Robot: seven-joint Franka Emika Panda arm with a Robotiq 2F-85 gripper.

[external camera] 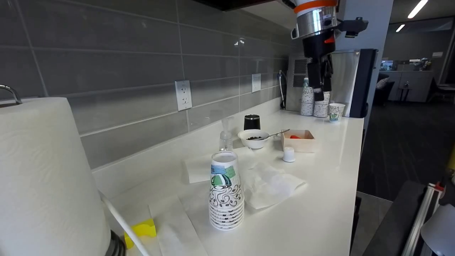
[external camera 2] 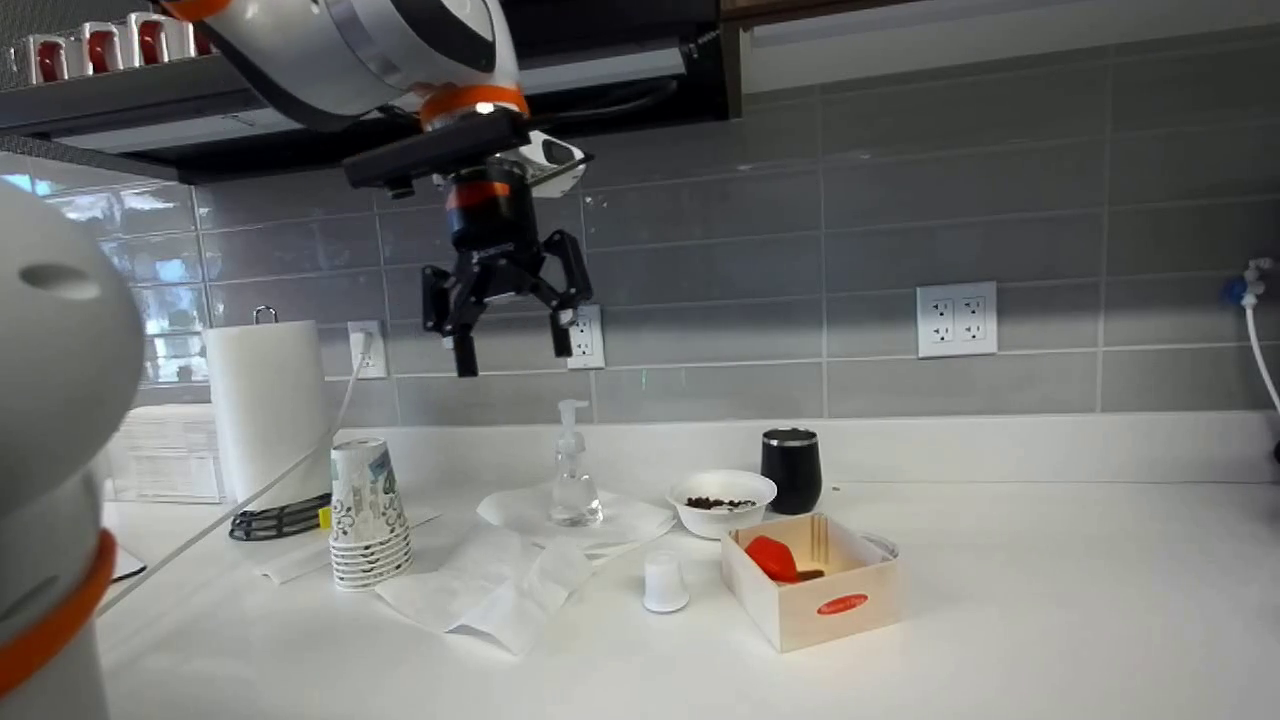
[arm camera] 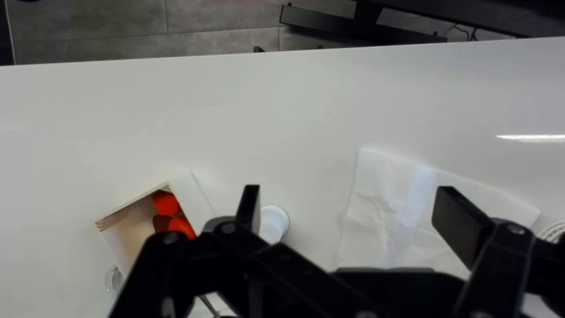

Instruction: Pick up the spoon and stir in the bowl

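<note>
The white bowl (external camera: 251,144) stands on the counter near the wall, with dark bean-like contents. It also shows in an exterior view (external camera 2: 708,522). The spoon (external camera: 279,133) rests in the bowl, its handle leaning out over the rim toward the wooden box. In the wrist view only a short piece of the spoon handle (arm camera: 207,304) shows at the bottom edge, and the bowl is almost wholly hidden by the gripper. My gripper (external camera 2: 513,346) is open and empty, high above the counter. In the wrist view the gripper (arm camera: 349,205) has its fingers wide apart over the paper and counter.
A wooden box (external camera 2: 840,605) with red contents and a small white cup (external camera 2: 664,582) stand in front of the bowl. A black mug (external camera 2: 791,470) stands behind it. A soap dispenser (external camera 2: 574,480), crumpled paper (external camera 2: 500,590) and stacked paper cups (external camera 2: 368,515) are nearby.
</note>
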